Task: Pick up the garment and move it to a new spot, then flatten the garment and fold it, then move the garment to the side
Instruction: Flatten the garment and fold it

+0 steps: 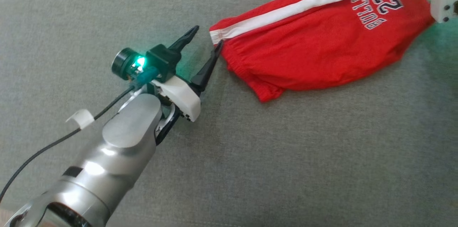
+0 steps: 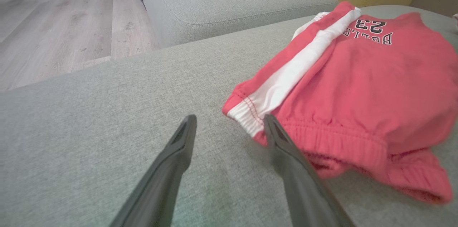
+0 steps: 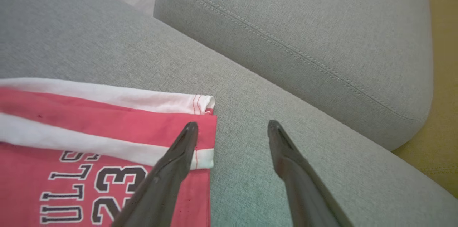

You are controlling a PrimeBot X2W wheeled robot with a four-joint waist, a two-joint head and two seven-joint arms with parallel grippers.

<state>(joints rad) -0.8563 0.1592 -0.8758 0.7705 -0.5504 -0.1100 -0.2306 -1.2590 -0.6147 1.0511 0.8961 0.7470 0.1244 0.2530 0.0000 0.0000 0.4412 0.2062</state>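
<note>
A grey fabric sofa cushion (image 1: 286,169) serves as the work surface. In the left wrist view a pale wooden floor (image 2: 53,33) lies beyond it at the far left, and a second cushion (image 2: 229,1) of the same grey sits just behind it.

On the left, the left gripper (image 1: 206,36) reaches in from the near left on its silver forearm (image 1: 118,155), with a green light (image 1: 140,62) glowing at the wrist. Its fingers (image 2: 171,169) stand wide apart and hold nothing. One hangs over bare cushion. The other has its tip right at the white-striped corner of the elastic waistband (image 2: 322,141); whether it touches the cloth cannot be told.

The garment (image 1: 322,48) is a pair of red shorts with white side stripes (image 1: 307,4) and dark lettering (image 1: 377,6) reading "BULLS 23". It lies on the cushion from the centre to the far right, waistband toward the left gripper, fairly flat apart from the gathered elastic.

On the right, the right gripper (image 3: 232,126) hovers at the garment's other end. Its fingers are also spread apart and empty, one over the hem corner (image 3: 207,134) and the other over bare cushion. In the head view its white housing shows at the far right corner.
</note>
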